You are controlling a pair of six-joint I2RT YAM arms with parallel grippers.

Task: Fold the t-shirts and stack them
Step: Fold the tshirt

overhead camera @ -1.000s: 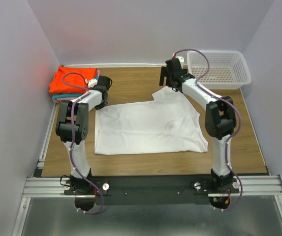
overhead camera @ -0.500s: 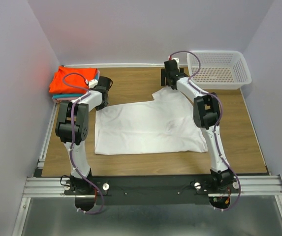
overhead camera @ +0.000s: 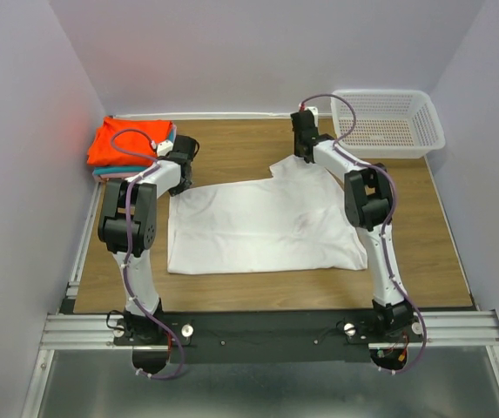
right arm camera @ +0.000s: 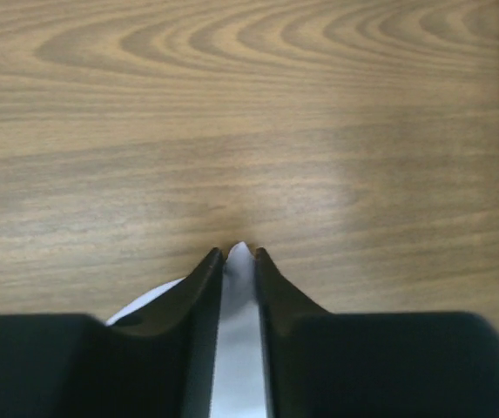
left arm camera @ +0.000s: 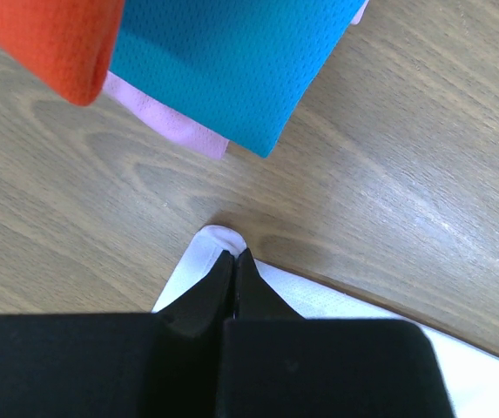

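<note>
The white t-shirt (overhead camera: 258, 231) lies folded in half lengthwise in the middle of the tabletop (overhead camera: 232, 139), so the rest of the folding and the stacking of this one are both left to do. Its long axis runs left to right. A sleeve juts out at its far right, so I judge the neck points right and the hem left. At the far edge, the left hand (left arm camera: 234, 257) is closed on the far-left corner of the cloth. The right hand (right arm camera: 239, 254) pinches a tongue of white cloth at the far-right sleeve. Further back on the left sits the finished stack (overhead camera: 131, 144) of folded orange-red, teal and pink shirts. An empty-looking basket (overhead camera: 388, 150) stands at far right.
</note>
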